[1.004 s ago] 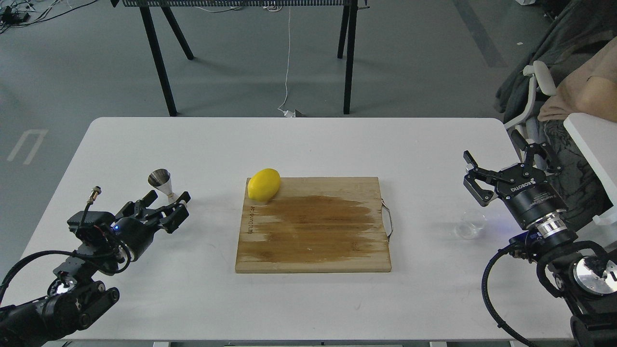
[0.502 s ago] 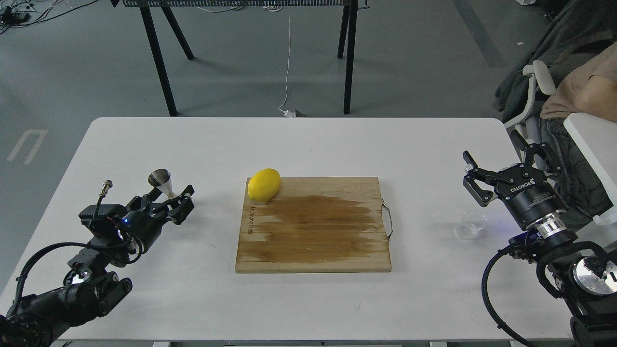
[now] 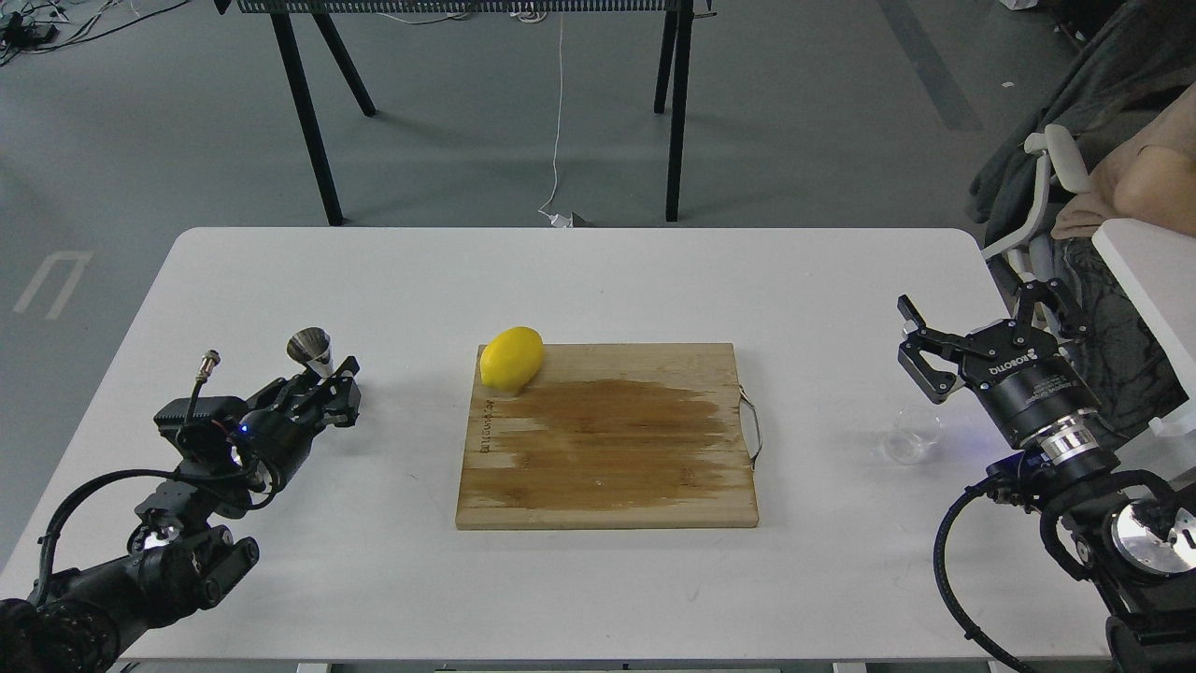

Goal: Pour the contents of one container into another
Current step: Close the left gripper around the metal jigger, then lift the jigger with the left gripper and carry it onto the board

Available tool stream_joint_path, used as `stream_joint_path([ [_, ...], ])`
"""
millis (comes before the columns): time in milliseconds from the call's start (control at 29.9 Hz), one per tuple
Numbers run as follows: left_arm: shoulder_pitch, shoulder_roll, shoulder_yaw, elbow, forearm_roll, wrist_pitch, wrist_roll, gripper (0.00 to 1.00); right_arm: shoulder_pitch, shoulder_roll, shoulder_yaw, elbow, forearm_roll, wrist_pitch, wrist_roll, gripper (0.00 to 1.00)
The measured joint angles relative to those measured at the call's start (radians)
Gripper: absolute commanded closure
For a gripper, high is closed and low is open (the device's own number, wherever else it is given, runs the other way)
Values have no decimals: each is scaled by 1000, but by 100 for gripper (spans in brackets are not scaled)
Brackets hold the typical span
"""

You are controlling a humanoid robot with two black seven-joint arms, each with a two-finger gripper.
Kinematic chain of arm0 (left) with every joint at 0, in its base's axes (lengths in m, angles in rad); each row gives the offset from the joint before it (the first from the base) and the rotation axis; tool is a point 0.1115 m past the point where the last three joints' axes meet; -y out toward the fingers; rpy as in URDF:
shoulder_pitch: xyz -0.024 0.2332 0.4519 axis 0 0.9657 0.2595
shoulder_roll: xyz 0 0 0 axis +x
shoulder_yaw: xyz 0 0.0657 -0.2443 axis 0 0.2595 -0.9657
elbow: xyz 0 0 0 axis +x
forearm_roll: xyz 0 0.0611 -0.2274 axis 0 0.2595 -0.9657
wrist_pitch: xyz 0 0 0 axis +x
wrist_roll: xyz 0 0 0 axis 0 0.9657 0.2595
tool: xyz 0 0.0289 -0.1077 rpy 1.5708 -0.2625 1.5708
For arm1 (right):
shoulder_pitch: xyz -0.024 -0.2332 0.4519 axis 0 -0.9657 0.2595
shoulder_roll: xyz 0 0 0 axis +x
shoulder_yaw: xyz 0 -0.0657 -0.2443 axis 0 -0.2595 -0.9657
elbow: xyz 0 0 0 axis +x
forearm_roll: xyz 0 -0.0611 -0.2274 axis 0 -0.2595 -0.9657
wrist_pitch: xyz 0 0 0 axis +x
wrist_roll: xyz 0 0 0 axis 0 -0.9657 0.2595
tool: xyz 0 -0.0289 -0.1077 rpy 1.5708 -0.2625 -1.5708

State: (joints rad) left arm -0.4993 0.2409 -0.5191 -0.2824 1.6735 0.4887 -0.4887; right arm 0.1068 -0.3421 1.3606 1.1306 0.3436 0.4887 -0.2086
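Note:
The steel jigger [image 3: 309,347] stands upright on the white table [image 3: 598,280], left of the cutting board. My left gripper [image 3: 325,385] reaches up to it from the near side. Its two fingers sit on either side of the jigger's lower cone, which they hide. They press on the jigger. The clear glass cup [image 3: 914,436] stands on the table at the right. My right gripper [image 3: 970,308] hovers open just behind and right of the cup, holding nothing.
A wooden cutting board [image 3: 607,439] with a dark wet patch lies in the middle of the table. A yellow lemon [image 3: 511,358] rests on its far left corner. A person's arm [image 3: 1140,182] and a chair are beyond the right edge.
My left gripper has moved forward to the jigger, and its fingers now flank and hide the lower cone. The jigger, cup and right gripper have stayed put.

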Motion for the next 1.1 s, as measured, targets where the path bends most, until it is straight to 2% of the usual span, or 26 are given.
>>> stream_joint_path([
  [134,-1,0,-1,0,0,0,0,95,-1,0,0,0,0,0,0,1],
  [335,-7,-1,-2,-4,-31,0,0,90,0,0,0,-1,0,0,0,1],
  [569,-122,2,-2,-28,-35,0,0,90,5,0,1,-5,0,0,0,1],
  [736,-206,-8,-3,-152,-37,0,0,88,11,0,1,-7,0,0,0,1],
  [904,-252,-69,7,-273,-29,0,0,88,14,-2,6,-8,0,0,0,1],
  [1105,-270,-163,172,-370,5,0,0,88,15,-4,4,-32,-1,0,0,1],
])
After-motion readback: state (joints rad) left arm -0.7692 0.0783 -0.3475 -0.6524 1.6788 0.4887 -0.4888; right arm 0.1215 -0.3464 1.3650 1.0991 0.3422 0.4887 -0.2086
